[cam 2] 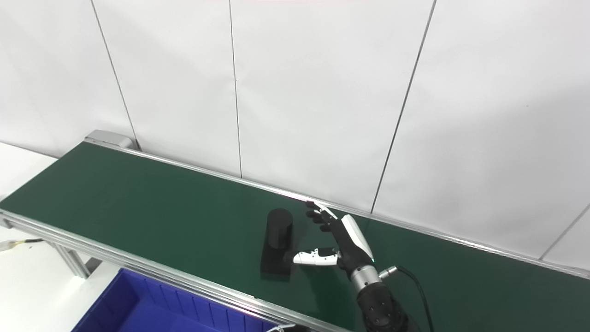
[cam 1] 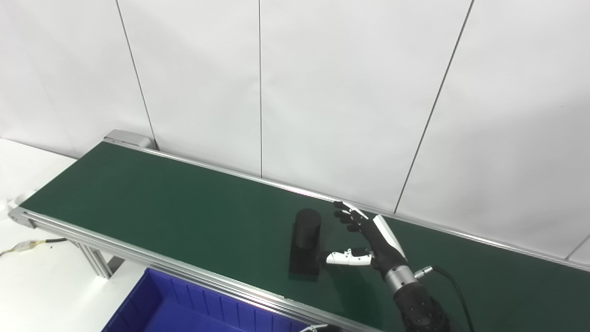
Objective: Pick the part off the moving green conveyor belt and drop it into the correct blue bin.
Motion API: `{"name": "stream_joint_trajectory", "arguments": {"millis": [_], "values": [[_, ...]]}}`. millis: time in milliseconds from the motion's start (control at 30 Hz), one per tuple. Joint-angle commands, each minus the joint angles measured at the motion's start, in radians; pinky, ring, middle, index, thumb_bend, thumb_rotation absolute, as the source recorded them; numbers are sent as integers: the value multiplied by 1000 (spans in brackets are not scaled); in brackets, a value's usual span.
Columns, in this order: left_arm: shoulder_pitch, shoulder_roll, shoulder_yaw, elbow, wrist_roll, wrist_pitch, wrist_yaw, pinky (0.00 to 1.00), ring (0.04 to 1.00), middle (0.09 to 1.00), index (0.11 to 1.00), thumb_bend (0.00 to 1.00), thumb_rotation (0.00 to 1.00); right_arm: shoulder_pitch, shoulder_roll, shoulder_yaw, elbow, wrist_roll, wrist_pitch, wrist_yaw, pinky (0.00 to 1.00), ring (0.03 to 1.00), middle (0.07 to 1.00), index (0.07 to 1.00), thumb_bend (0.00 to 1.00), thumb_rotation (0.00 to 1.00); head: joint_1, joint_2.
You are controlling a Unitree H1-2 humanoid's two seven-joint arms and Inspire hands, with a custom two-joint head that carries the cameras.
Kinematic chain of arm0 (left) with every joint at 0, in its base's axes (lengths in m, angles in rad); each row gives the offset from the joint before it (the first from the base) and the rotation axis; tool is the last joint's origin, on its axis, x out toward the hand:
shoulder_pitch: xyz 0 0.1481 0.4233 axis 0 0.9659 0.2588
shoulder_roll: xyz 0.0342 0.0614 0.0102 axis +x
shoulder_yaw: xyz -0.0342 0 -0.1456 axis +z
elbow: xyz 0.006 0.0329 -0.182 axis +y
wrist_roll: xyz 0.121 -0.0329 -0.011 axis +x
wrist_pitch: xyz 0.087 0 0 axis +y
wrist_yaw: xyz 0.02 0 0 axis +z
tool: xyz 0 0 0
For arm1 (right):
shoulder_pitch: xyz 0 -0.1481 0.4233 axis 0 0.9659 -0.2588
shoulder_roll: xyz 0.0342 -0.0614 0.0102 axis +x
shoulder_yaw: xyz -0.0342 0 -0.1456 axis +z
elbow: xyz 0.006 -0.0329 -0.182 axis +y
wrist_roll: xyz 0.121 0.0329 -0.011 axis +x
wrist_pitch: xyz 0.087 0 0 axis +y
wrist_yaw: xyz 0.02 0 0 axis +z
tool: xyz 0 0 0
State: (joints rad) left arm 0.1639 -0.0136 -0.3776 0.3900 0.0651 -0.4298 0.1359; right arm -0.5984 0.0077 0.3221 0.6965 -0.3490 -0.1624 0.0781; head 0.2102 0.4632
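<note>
The belt (cam 1: 184,207), a matte dark green band edged with bright aluminium rails, runs from the upper left of the frame down to the lower right, in front of a wall (cam 1: 322,83) of smooth white panels split by thin dark seams. At the bottom left, below the near rail, sits the bin (cam 1: 184,309), glossy blue plastic with ribbed inner walls, only partly in view. The part (cam 1: 305,246) stands on the belt a little right of centre: a matte black piece with an upright round cylinder rising from the far end of a flat rectangular base. The right hand (cam 1: 368,242) is just right of it, its arm coming up from the bottom edge with a black cable looping off the metal wrist. The hand is spread wide and holds nothing: the dark fingers (cam 1: 348,214) reach up and left beyond the cylinder, clear of it, while the white-tipped thumb (cam 1: 343,257) points left at the base, its tip just beside the base's right edge; whether it touches cannot be told. The back of the hand is a smooth white shell over black segments. The left hand is out of sight but for a sliver at the bottom edge.
</note>
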Motion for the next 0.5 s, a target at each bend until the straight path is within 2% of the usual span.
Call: {"name": "stream_joint_trajectory", "arguments": {"millis": [0, 300, 467], "values": [[0, -19, -13, -36, 20, -40, 28, 606, 686, 728, 767, 754, 710, -61, 15, -1, -3, 3, -78, -20, 814, 846, 842, 893, 858, 276, 0, 1], [4, -16, -36, -42, 24, -40, 54, 604, 685, 730, 768, 750, 713, -106, 26, -3, 115, 0, -128, -46, 810, 843, 842, 890, 868, 265, -1, 4], [7, -15, -40, -49, 20, -40, 55, 604, 682, 729, 767, 753, 713, -130, 31, -9, 182, 6, -139, -59, 812, 841, 841, 887, 859, 224, 2, 5]]}}
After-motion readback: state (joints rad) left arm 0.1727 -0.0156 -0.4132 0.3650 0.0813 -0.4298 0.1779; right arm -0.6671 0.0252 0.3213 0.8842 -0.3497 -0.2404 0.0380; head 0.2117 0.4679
